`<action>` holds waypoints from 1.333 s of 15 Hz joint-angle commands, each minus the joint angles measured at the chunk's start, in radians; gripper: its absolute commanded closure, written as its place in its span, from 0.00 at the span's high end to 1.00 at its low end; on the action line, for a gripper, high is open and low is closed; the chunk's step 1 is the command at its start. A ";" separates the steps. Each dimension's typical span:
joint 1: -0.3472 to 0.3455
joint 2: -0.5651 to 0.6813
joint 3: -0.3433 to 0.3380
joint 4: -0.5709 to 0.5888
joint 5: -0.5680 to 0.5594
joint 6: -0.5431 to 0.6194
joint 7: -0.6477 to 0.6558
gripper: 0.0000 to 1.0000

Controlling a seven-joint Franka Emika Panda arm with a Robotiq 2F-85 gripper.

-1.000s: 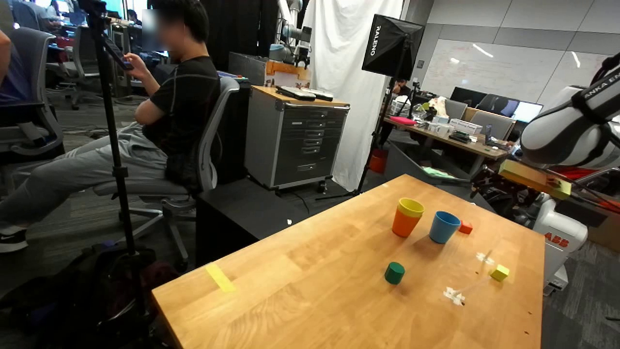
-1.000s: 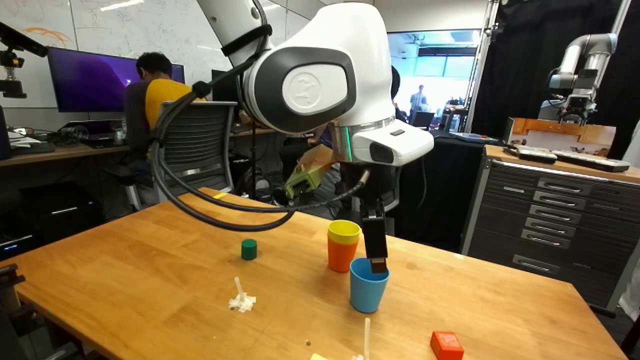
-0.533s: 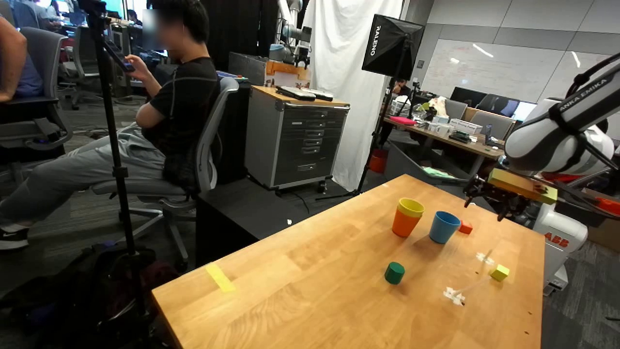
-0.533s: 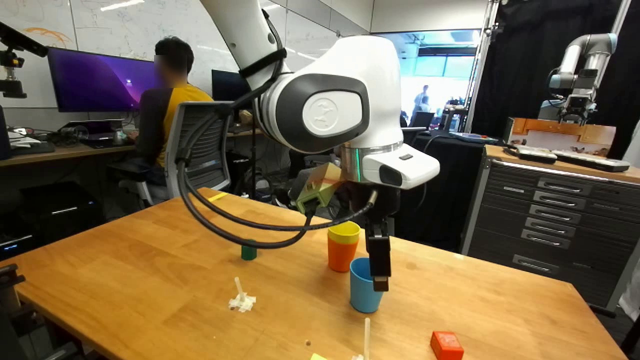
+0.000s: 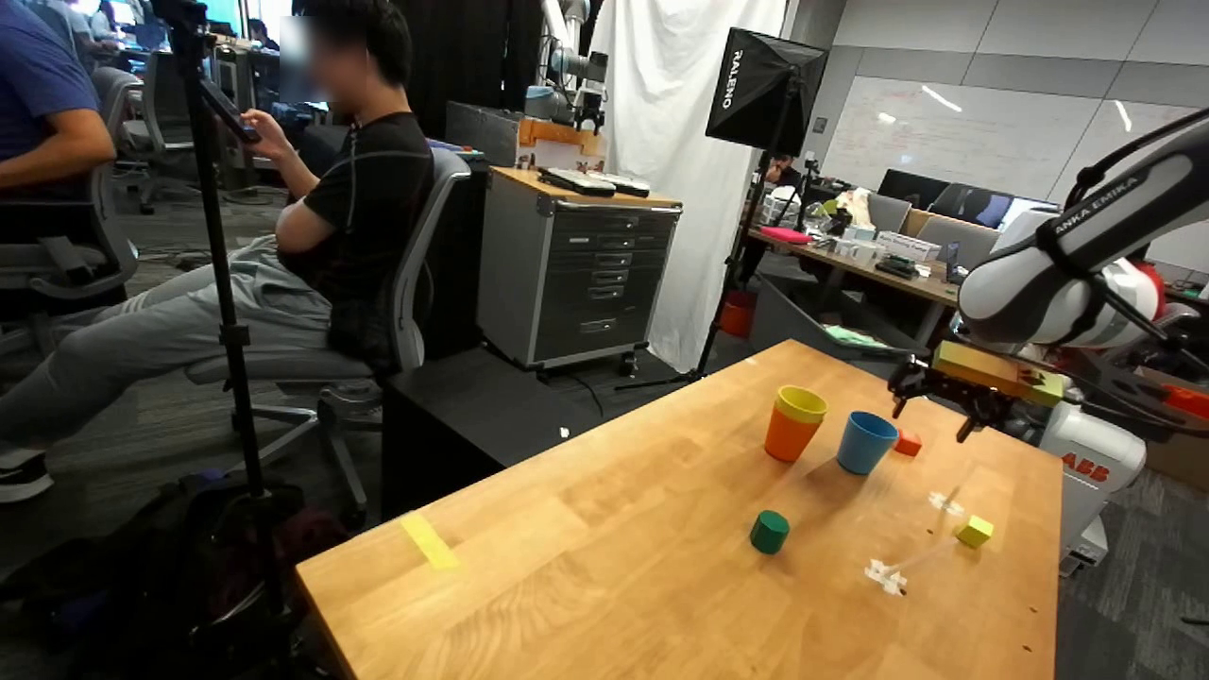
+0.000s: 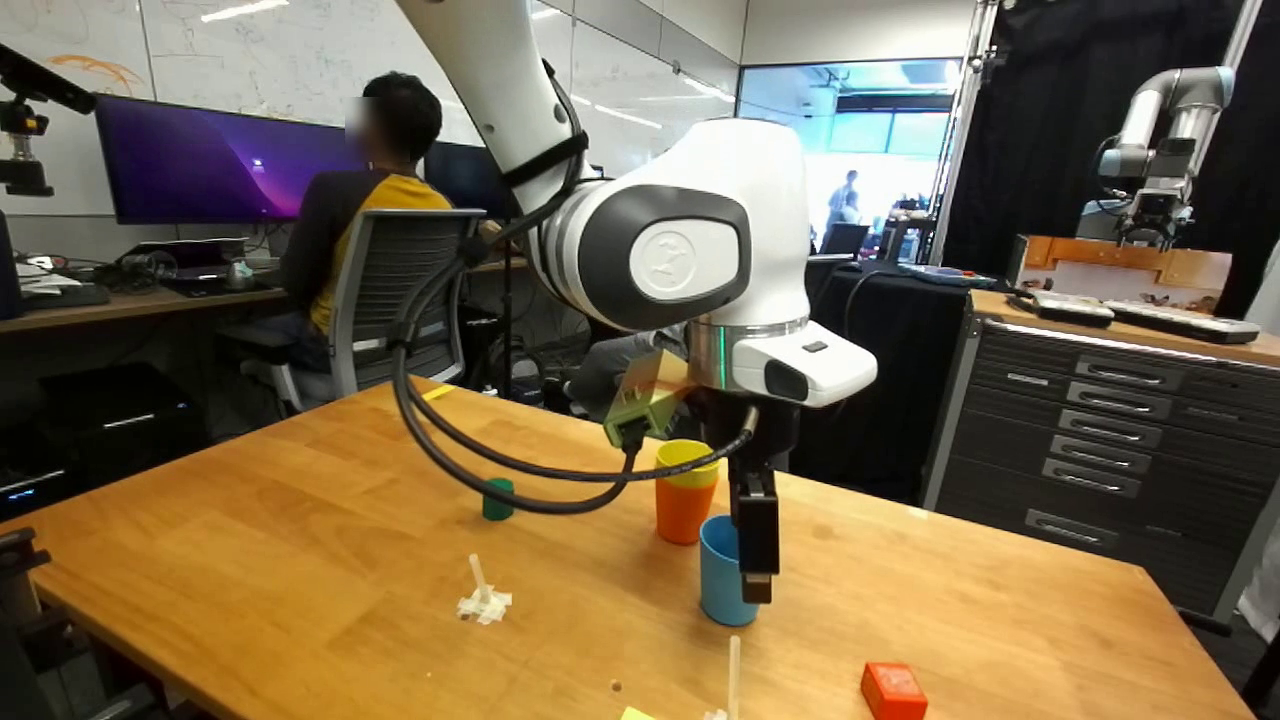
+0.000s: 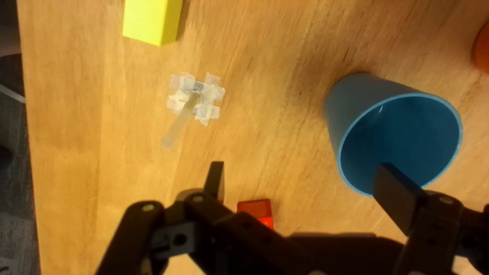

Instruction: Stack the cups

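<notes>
The blue cup [image 5: 865,446] stands upright on the table. Beside it, the yellow cup [image 5: 801,406] sits nested in the orange-red cup [image 5: 791,438], its rim showing above in both exterior views. My gripper [image 7: 301,165] is open and holds nothing, its jaws spread wide above the table. In the wrist view the right fingertip overlaps the near rim of the blue cup [image 7: 345,101]; whether they touch I cannot tell. The orange-red cup [image 7: 483,49] just enters that view at the right edge. In an exterior view my gripper [image 6: 757,588] partly covers the blue cup [image 6: 722,572].
A red block [image 7: 255,208] lies below the gap between the fingers. A yellow block [image 5: 974,532] and a dark green block [image 5: 770,532] rest elsewhere on the table. Thin pale sticks stand up from taped patches [image 6: 484,605]. The arm's cable loop [image 6: 520,490] hangs low.
The arm has come down, and in an exterior view it has also shifted left toward the blue cup. The jaws stay wide. None of the cups has moved.
</notes>
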 commanded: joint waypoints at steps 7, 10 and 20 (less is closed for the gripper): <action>-0.009 0.081 0.018 0.121 0.008 -0.095 -0.013 1.00; -0.008 0.099 0.023 0.146 0.007 -0.117 -0.013 1.00; -0.010 0.144 0.031 0.215 0.009 -0.193 -0.002 0.62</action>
